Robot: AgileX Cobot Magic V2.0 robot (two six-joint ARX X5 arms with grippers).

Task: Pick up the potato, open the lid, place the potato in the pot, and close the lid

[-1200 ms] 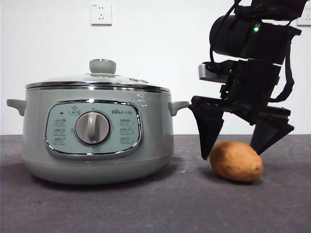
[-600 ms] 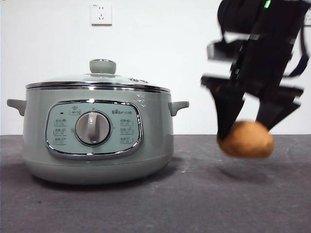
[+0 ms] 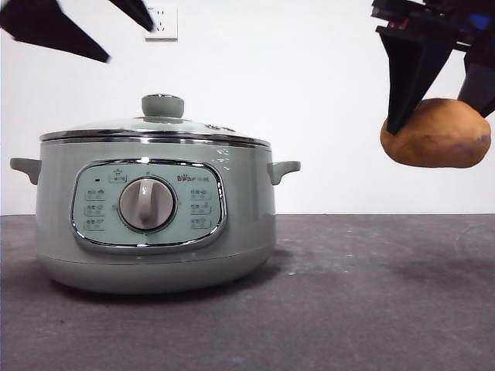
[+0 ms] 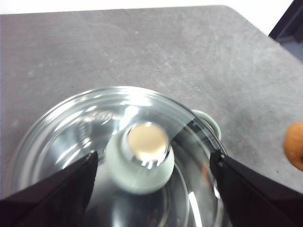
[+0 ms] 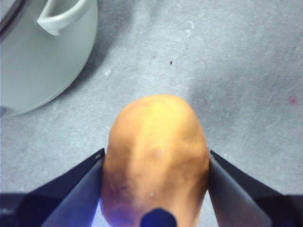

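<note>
Fingers of your right gripper (image 5: 155, 189) clenched the potato (image 3: 437, 133) high above the desk (image 3: 348, 309), beside the pot (image 3: 155, 209). Your left gripper (image 4: 151, 175) hung spread over the lid (image 4: 94, 142) knob (image 4: 141, 158). If those fingers closed off-centre, the round knob could slip out.

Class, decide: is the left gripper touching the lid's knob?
Apart. In the front view the left gripper hangs well above the knob, white wall between them; the left wrist view shows its open jaws either side.
</note>
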